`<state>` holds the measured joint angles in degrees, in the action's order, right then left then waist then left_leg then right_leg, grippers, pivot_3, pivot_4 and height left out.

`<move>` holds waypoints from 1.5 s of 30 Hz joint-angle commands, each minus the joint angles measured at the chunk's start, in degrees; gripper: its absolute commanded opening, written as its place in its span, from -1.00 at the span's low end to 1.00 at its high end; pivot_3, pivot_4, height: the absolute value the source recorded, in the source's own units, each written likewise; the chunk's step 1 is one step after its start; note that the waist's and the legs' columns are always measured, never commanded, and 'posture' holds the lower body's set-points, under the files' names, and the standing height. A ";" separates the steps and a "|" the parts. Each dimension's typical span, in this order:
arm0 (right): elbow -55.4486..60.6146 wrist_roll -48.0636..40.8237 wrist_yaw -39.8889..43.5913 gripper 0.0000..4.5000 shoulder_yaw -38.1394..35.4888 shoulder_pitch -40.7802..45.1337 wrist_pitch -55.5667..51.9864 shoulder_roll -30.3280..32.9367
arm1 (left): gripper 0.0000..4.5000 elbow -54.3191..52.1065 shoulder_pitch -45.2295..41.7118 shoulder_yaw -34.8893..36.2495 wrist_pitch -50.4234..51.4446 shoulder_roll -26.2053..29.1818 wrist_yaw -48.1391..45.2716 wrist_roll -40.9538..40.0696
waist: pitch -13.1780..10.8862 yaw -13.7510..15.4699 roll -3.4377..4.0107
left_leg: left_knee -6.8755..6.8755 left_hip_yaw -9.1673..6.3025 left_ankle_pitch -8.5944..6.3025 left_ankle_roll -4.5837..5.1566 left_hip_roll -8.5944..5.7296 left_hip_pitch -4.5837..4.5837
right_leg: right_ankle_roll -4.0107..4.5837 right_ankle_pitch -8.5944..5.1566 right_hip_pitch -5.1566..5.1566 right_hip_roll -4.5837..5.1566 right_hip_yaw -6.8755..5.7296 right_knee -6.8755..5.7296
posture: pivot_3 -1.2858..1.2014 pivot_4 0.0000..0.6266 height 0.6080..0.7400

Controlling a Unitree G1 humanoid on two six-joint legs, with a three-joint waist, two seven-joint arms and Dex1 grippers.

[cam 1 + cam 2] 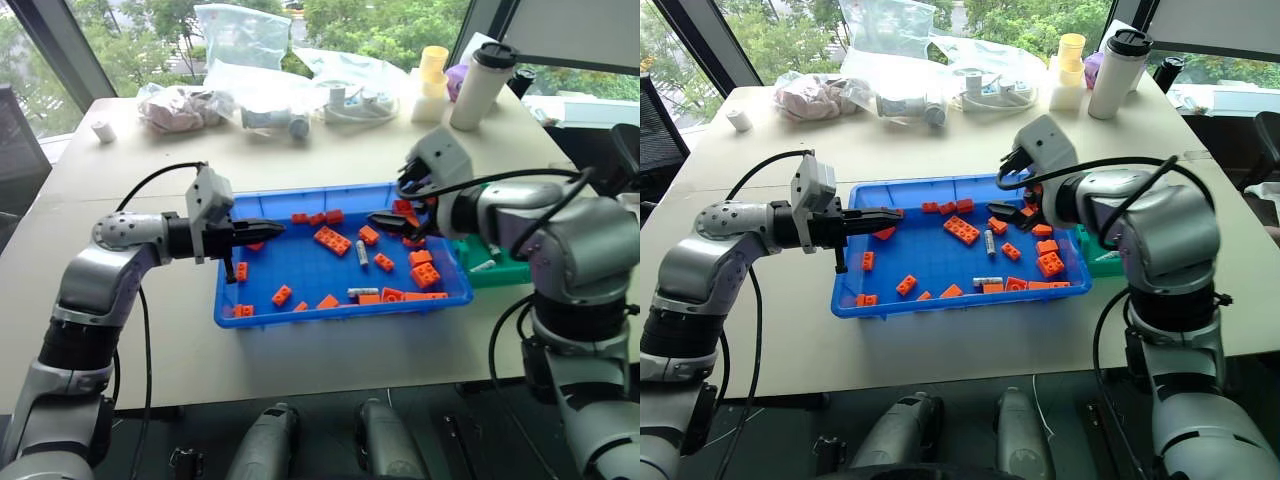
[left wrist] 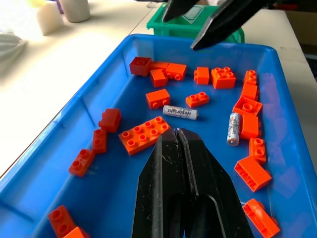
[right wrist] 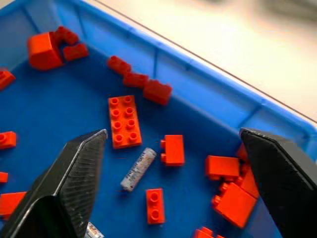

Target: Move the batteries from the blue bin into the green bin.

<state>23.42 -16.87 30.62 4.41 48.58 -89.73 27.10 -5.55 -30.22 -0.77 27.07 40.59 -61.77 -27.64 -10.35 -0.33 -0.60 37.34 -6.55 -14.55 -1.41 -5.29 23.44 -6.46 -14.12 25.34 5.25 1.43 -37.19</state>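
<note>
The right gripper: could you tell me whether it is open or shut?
Open. In the right wrist view the right gripper's two black fingers stand far apart, with a battery lying in the blue bin between them.

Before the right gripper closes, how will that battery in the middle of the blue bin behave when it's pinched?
The battery is a smooth metal cylinder lying flat on the blue bin, so it will probably roll if nudged sideways. It looks rigid, so it should not bend. Its slick wrapper may slip between the right gripper fingers, which stand wide open above it.
</note>
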 commanded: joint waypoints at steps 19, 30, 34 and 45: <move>-1.38 -5.86 17.58 0.96 21.22 -2.88 20.10 16.73 | -1.00 -5.05 1.69 2.07 0.68 0.00 2.54 -0.70 | 0.00 -0.81 0.00 | -0.04 0.06 -0.21 0.36 0.12 -0.09 | -0.01 0.00 -0.02 -0.13 -0.04 -0.01 | 0.03 -0.52 1.00; -9.03 0.15 22.11 0.96 29.06 -1.09 28.43 15.38 | -1.00 -7.93 4.46 3.49 1.42 0.48 4.06 -1.22 | 0.00 -0.41 -0.01 | -0.03 0.05 -0.20 0.35 0.12 -0.08 | -0.01 0.00 -0.01 -0.10 -0.03 0.01 | 0.03 -0.52 1.00; -11.67 3.26 24.74 0.96 31.57 -0.35 32.42 16.10 | -1.00 -8.34 4.59 3.55 1.66 0.39 4.46 -1.29 | 0.00 -0.33 -0.01 | -0.03 0.03 -0.20 0.34 0.11 -0.07 | -0.01 0.00 -0.01 -0.10 -0.04 0.01 | 0.03 -0.52 1.00; -17.47 13.43 31.90 -0.55 36.36 1.08 43.31 16.61 | -1.00 -8.15 4.10 3.09 1.51 0.01 4.80 -1.27 | 0.01 -0.42 -0.01 | -0.02 0.04 -0.18 0.30 0.11 -0.09 | -0.01 0.00 -0.03 -0.12 -0.04 0.00 | 0.03 -0.52 1.00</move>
<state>6.99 -5.41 61.80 39.86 49.52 -47.21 43.53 -12.13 -25.40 1.04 28.78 40.35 -57.17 -28.20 -10.35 -0.75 -0.61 37.32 -6.51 -14.73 -1.11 -5.18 23.35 -6.47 -14.12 25.31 5.14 1.39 -37.18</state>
